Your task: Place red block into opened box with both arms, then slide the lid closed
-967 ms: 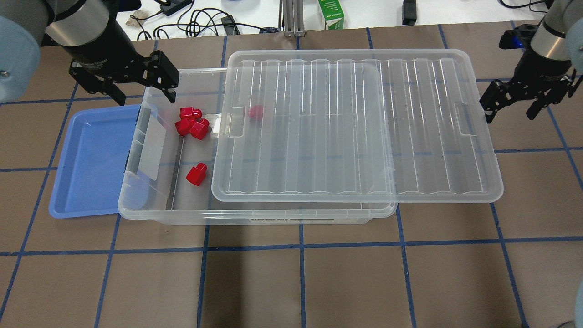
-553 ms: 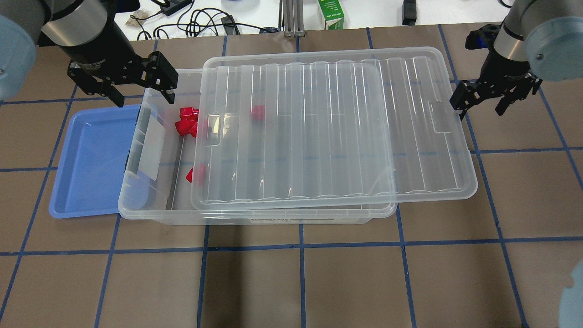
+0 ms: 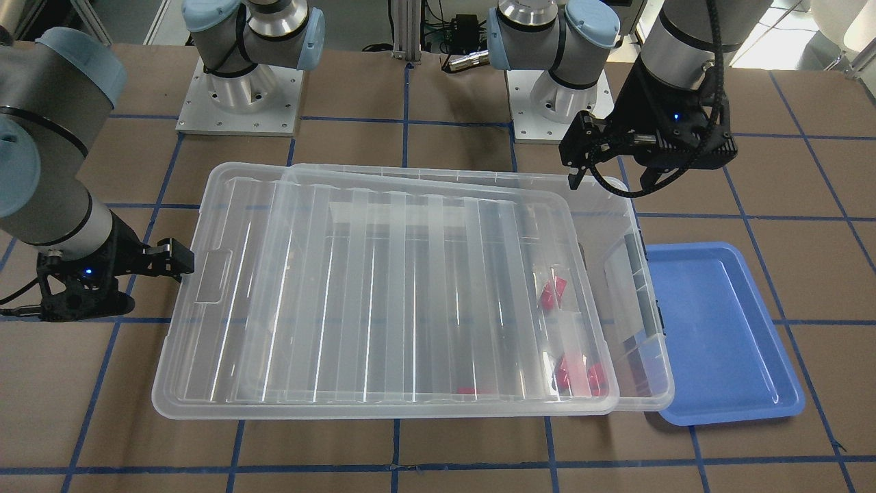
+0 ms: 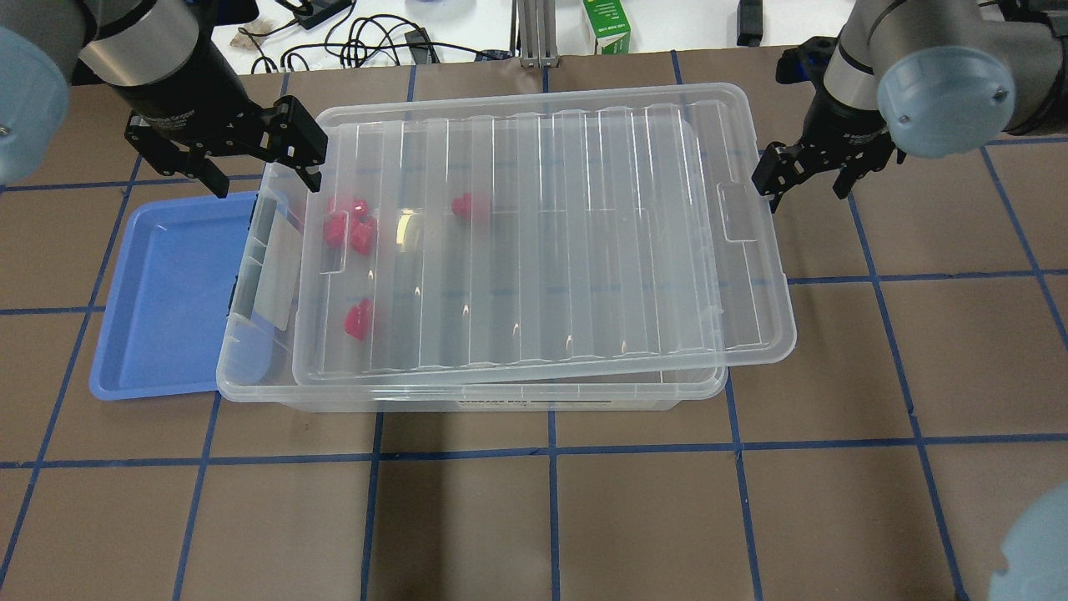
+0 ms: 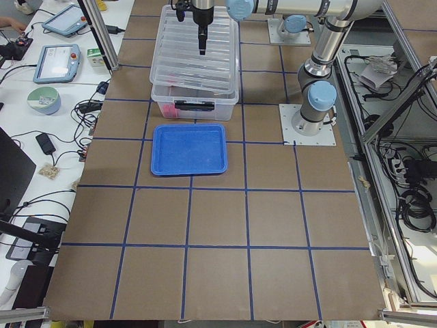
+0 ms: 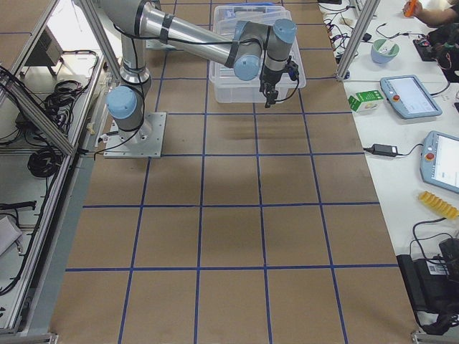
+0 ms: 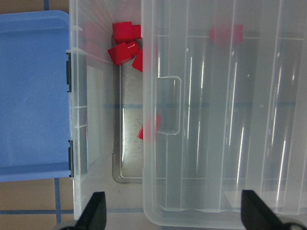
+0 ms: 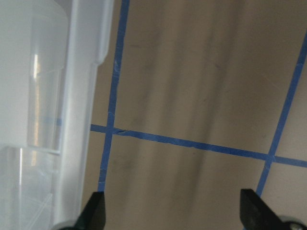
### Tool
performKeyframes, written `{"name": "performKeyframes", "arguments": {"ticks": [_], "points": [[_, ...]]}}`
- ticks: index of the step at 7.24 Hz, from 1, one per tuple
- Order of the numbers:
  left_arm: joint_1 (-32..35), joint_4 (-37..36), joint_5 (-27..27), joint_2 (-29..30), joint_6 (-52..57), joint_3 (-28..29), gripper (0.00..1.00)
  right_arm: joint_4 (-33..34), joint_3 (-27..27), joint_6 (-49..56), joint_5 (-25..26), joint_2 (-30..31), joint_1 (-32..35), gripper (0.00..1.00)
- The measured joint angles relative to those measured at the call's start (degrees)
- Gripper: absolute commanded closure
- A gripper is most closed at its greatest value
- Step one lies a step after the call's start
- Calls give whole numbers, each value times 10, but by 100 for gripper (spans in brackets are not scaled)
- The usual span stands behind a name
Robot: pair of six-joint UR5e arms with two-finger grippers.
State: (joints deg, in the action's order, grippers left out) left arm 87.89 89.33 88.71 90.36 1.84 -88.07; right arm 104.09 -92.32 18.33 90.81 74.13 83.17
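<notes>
- Box [image 4: 417, 399]: clear bin on the desk [image 4: 584, 517], long side across; a narrow strip at its left end lies uncovered.
- Lid [image 4: 542, 242]: ribbed clear cover resting on the box rim, slightly skewed, overhanging the right end and back edge.
- Red blocks [image 4: 346, 227]: inside the box on its floor near the left end, a cluster plus two singles, seen mostly through the lid.
- Left gripper [image 4: 263, 175]: above the box's far left corner, fingers spread, holding nothing.
- Right gripper [image 4: 805, 185]: low at the lid's right short end, fingers spread, one finger against the lid's edge.
- Blue tray [image 4: 167, 292]: shallow, beside the box's left end.
</notes>
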Motion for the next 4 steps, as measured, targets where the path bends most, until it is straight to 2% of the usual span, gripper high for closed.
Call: {"name": "performKeyframes", "arguments": {"ticks": [4], "points": [[0, 3, 0, -5, -1, 1, 0, 18, 3, -17, -4, -8, 31, 0]]}}
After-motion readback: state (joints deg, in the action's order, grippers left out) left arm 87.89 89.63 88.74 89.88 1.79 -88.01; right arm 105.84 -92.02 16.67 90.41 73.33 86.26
